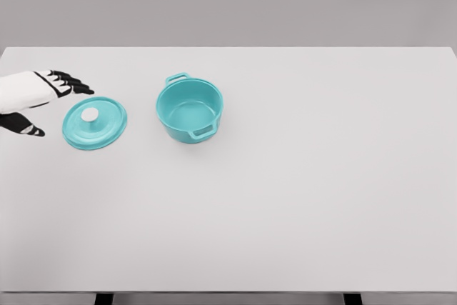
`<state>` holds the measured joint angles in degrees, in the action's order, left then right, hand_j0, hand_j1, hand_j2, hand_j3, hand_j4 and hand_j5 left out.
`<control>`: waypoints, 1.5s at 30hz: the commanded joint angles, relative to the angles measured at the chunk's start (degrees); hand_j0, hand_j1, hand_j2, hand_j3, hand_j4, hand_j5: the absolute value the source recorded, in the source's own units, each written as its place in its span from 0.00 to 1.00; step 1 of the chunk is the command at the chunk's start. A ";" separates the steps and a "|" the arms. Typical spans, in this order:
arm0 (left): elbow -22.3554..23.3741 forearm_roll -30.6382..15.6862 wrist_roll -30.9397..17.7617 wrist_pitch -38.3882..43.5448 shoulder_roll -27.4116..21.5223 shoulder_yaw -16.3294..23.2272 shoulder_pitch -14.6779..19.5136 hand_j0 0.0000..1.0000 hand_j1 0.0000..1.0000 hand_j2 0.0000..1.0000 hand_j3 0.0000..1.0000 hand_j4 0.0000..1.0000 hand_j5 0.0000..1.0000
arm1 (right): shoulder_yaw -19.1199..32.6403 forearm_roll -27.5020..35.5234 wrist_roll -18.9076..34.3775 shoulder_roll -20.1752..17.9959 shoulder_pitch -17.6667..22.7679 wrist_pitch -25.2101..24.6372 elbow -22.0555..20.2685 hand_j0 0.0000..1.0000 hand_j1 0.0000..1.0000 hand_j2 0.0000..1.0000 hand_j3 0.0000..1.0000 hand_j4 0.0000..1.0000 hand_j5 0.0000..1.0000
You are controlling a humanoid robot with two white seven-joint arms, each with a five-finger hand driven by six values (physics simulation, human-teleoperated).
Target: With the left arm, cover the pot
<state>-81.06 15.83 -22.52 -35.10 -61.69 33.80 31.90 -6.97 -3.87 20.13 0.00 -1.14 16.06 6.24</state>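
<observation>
The table (300,233) spreads widest nearest the camera, with the teal lid (94,123) lying flat on its left part, just beside the open pot (189,110) and not touching it. The left hand (37,98) hovers just left of the lid, fingers spread, holding nothing. The lid looks rigid, light and probably slick (a smooth glazed finish), so the small white knob (89,114) at its centre seems the surest grip.

no readable text, labels or signs
</observation>
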 commanded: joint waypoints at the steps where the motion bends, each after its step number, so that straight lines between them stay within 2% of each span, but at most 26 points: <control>1: -0.06 -0.36 0.02 0.10 0.16 2.06 0.61 1.00 1.00 1.00 1.00 1.00 1.00 | 0.11 0.09 -0.01 0.00 0.00 0.03 0.17 1.00 1.00 1.00 1.00 1.00 1.00; 2: 3.88 -0.63 0.02 0.10 2.18 5.57 4.91 1.00 1.00 1.00 1.00 1.00 1.00 | 0.20 0.09 -0.01 0.00 0.35 -0.06 0.17 1.00 1.00 1.00 1.00 1.00 1.00; 3: 11.35 -0.37 0.02 0.10 5.43 9.35 10.01 1.00 1.00 1.00 1.00 1.00 1.00 | 0.12 0.09 -0.01 0.00 0.44 -0.06 0.35 1.00 1.00 1.00 1.00 1.00 1.00; 4: 14.00 -0.36 0.02 0.10 7.28 13.30 13.09 1.00 1.00 1.00 1.00 1.00 1.00 | 0.21 0.09 -0.01 0.00 0.44 -0.06 0.26 1.00 1.00 1.00 1.00 1.00 1.00; 5: 13.65 -0.98 0.02 0.10 7.55 14.63 13.80 1.00 1.00 1.00 1.00 1.00 1.00 | 0.12 0.09 -0.01 0.00 0.44 0.03 0.17 1.00 1.00 1.00 1.00 1.00 1.00; 8: 13.82 -3.09 0.02 0.10 7.55 15.33 14.06 1.00 1.00 1.00 1.00 1.00 1.00 | 0.21 0.09 -0.01 0.00 0.44 -0.06 0.26 1.00 1.00 1.00 1.00 1.00 1.00; 10: 14.26 -7.30 -0.06 0.10 7.81 15.33 14.41 1.00 1.00 1.00 1.00 1.00 1.00 | 0.21 0.09 -0.01 0.00 0.44 0.03 0.26 1.00 1.00 1.00 1.00 1.00 1.00; 11: 14.35 -8.01 -0.06 0.10 7.90 15.42 14.41 1.00 1.00 1.00 1.00 1.00 1.00 | 0.21 0.09 -0.01 0.00 0.44 -0.06 0.26 1.00 1.00 1.00 1.00 1.00 1.00; 12: 16.45 -7.93 0.11 0.10 9.91 15.42 15.12 1.00 1.00 1.00 1.00 1.00 1.00 | 0.21 0.09 -0.01 0.00 0.44 -0.06 0.26 1.00 1.00 1.00 1.00 1.00 1.00; 13: 20.93 -7.40 0.37 0.10 12.03 15.95 15.99 1.00 1.00 1.00 1.00 1.00 1.00 | 0.29 0.09 -0.01 0.00 0.44 -0.06 0.26 1.00 1.00 1.00 1.00 1.00 1.00; 14: 23.48 -7.40 0.73 0.10 12.64 17.52 17.22 1.00 1.00 1.00 1.00 1.00 1.00 | 0.21 0.09 -0.01 0.00 0.44 -0.06 0.26 1.00 1.00 1.00 1.00 1.00 1.00; 16: 25.60 -7.48 -0.15 0.10 13.26 23.59 20.56 1.00 1.00 1.00 1.00 1.00 1.00 | 0.21 0.09 -0.01 0.00 0.44 -0.06 0.26 1.00 1.00 1.00 1.00 1.00 1.00; 17: 27.27 -7.31 0.02 0.10 13.87 25.18 21.09 1.00 1.00 1.00 1.00 1.00 1.00 | 0.21 0.09 -0.01 0.00 0.44 -0.06 0.26 1.00 1.00 1.00 1.00 1.00 1.00; 20: 30.87 -3.35 -0.15 0.10 17.13 25.53 21.18 1.00 1.00 1.00 1.00 1.00 1.00 | 0.21 0.09 -0.01 0.00 0.44 -0.06 0.26 1.00 1.00 1.00 1.00 1.00 1.00; 25: 33.07 -2.74 -4.19 0.10 17.83 25.62 22.06 1.00 1.00 1.00 1.00 1.00 1.00 | 0.21 0.09 -0.01 0.00 0.44 -0.06 0.26 1.00 1.00 1.00 1.00 1.00 1.00; 37: 32.55 -3.44 -3.93 0.10 18.10 25.44 22.68 0.99 0.99 0.99 0.99 0.99 0.99 | 0.21 0.09 -0.01 0.00 0.44 -0.06 0.26 1.00 1.00 1.00 1.00 1.00 1.00; 39: 32.63 -3.44 -3.93 0.10 17.92 25.35 22.59 0.93 0.93 0.93 0.93 0.93 0.93 | 0.21 0.09 -0.01 0.00 0.44 -0.06 0.26 1.00 1.00 1.00 1.00 1.00 1.00; 41: 32.63 -3.53 -3.84 0.10 17.74 25.09 22.50 0.74 0.74 0.74 0.74 0.74 0.74 | 0.21 0.09 -0.01 0.00 0.44 -0.06 0.26 1.00 1.00 1.00 1.00 1.00 1.00; 42: 32.81 -3.53 -3.84 0.10 17.74 25.09 22.50 0.69 0.69 0.69 0.69 0.69 0.69 | 0.21 0.09 -0.01 0.00 0.44 -0.06 0.26 1.00 1.00 1.00 1.00 1.00 1.00; 45: 33.07 -3.44 -3.93 0.10 17.74 25.53 22.41 0.63 0.63 0.63 0.63 0.63 0.63 | 0.21 0.09 -0.01 0.00 0.44 -0.06 0.26 1.00 1.00 1.00 1.00 1.00 1.00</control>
<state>-48.10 12.69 -26.46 -35.11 -43.87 59.32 54.23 -6.78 -3.75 20.11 0.00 -0.70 15.99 6.51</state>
